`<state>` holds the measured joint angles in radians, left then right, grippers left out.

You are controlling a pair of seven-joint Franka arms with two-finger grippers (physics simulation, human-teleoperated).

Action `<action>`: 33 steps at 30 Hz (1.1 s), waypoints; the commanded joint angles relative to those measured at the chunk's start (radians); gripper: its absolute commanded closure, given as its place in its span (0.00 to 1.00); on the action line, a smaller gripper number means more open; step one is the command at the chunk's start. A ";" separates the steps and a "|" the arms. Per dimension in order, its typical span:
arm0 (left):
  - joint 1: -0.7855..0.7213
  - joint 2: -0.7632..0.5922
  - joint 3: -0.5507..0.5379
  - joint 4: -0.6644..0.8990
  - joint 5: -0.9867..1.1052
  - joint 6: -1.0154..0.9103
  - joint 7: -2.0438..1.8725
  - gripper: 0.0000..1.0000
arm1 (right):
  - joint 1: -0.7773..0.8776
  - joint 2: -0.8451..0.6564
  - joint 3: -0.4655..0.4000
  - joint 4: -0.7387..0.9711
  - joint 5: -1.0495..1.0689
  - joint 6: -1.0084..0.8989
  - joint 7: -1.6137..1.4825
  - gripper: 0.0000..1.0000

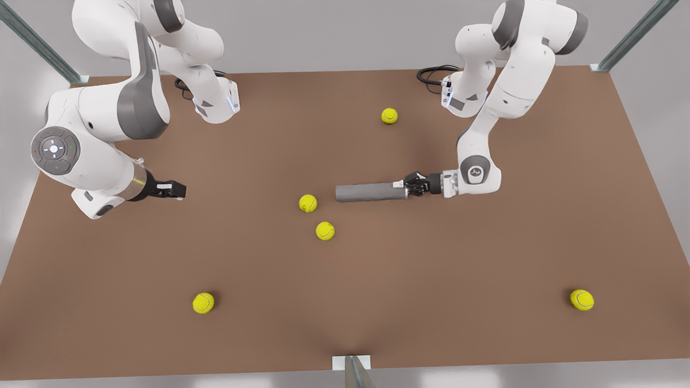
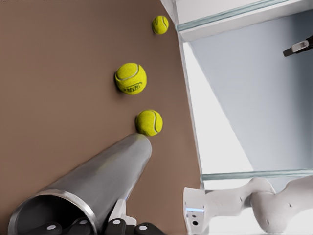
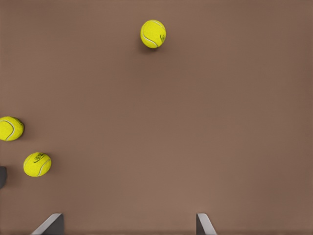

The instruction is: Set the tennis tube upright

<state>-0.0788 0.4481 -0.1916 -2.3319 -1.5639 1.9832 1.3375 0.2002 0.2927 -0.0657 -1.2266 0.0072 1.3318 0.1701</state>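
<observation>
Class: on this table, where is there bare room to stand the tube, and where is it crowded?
Bare: the stretch between the ball at the front view's lower left and the ball at lower right. Crowded: beside the tube, held by the left tool, where two balls lie.

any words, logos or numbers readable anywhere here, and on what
No text can be read.
Dark print on a tennis ball: too blurred.
Round mark on the arm joint behind the left gripper, at the tennis tube: too small.
Right gripper, waiting apart: no text.
</observation>
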 commanded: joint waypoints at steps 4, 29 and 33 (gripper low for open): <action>-0.001 -0.014 0.000 0.000 0.018 -0.001 -0.027 0.79 | -0.005 -0.001 0.000 0.001 -0.001 0.001 0.002 0.00; 0.019 -0.330 0.411 0.468 1.180 -0.162 -0.618 0.79 | 0.005 0.006 0.001 -0.004 -0.004 0.021 -0.003 0.00; 0.019 -0.324 0.411 0.533 1.351 -0.149 -0.636 0.79 | 0.007 0.013 0.001 -0.005 -0.003 0.023 -0.003 0.00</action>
<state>-0.0636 0.1244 0.2190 -1.8093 -0.3399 1.8583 1.0107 0.2063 0.3060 -0.0642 -1.2315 0.0033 1.3532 0.1668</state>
